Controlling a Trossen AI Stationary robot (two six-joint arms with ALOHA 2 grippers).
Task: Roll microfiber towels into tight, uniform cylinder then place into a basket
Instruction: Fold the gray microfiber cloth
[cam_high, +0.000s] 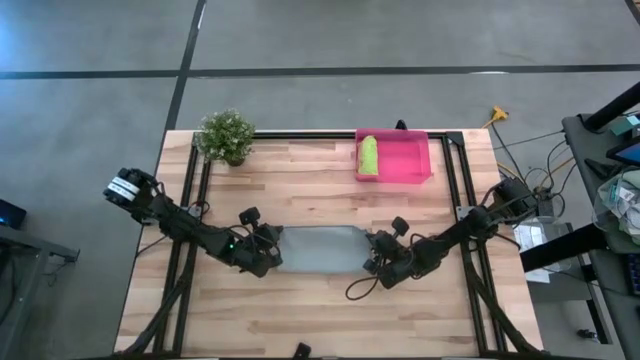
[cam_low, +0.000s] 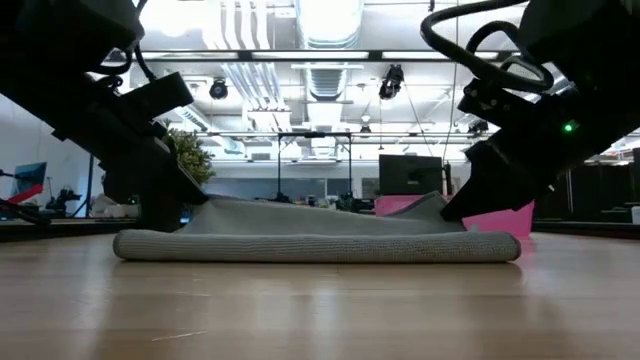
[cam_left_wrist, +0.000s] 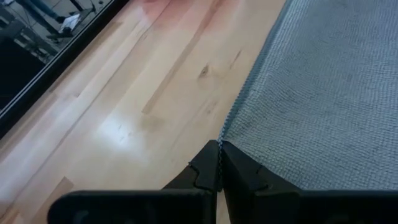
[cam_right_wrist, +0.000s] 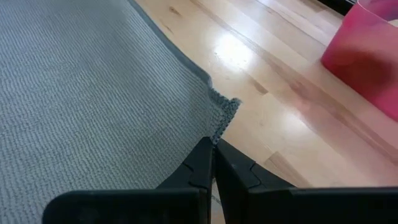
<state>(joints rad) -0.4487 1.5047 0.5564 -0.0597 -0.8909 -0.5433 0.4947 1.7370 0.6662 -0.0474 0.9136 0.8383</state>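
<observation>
Because a fold stays even only when both ends move together, we see one hand stationed at each short end of the grey towel (cam_high: 322, 250), which lies across the middle of the counter (cam_high: 300, 320).

Farthest left, at the counter's back corner, the small potted plant (cam_high: 226, 135) stands well apart from the work and plays no part in it.

Next comes the left hand (cam_high: 268, 252), down at the towel's left edge. Its wrist view shows the two fingers (cam_left_wrist: 208, 169) pressed together with the cloth's hem caught between their tips, so we read it as closed on the grey towel.

Between the arms, the low view shows the towel's near edge bent into a rounded fold lying on the wood, while the far part rises toward both hands. We judge that lifted part is the top layer being folded over toward the back, about to be laid down.

At the right end, the right hand (cam_high: 378, 256) mirrors the left, fingers shut on the hem beside a frayed corner.

Further right and toward the back, the pink basket (cam_high: 412, 177) sits well apart from the towel. It already holds the rolled lime green towel (cam_high: 368, 156) along its left wall, leaving room beside it for the grey one.
</observation>
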